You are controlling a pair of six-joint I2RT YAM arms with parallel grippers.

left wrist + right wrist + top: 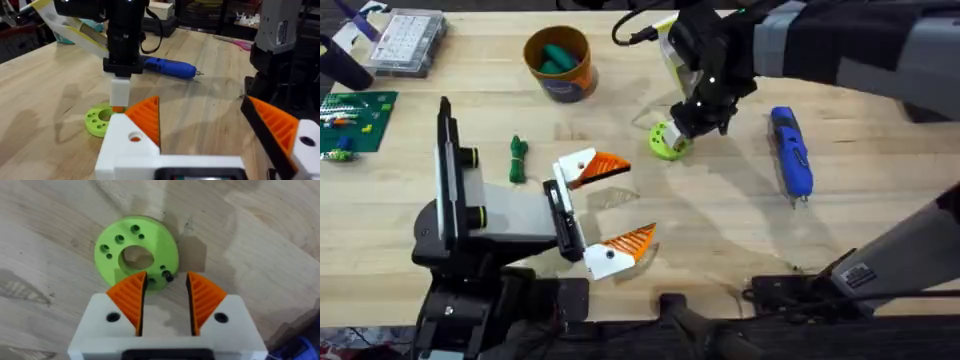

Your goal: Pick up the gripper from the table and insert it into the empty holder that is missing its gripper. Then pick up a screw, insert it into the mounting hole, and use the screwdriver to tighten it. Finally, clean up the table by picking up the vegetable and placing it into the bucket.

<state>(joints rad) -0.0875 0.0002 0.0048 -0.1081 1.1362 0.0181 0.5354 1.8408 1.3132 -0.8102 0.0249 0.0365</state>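
My right gripper (695, 125) points down at a lime-green disc (136, 255), its orange pads a little apart and open, with nothing between them. A small black screw (168, 276) sits on the disc's edge, just in front of the pads. My left gripper (620, 200) stands wide open over bare table (720, 230), facing the disc. My grey and black left arm with its upright rail is at the lower left. The blue screwdriver (791, 152) lies to the right. The dark green vegetable (518, 158) lies left of centre. The orange bucket (558, 62) holds teal pieces. The loose gripper is out of view.
A clear parts box (408, 40) sits at the far left corner. A green board (355, 120) lies at the left edge. Black cables and the right arm's base (840, 280) crowd the near right edge. In the left wrist view the screwdriver (167, 67) lies behind the disc (100, 120).
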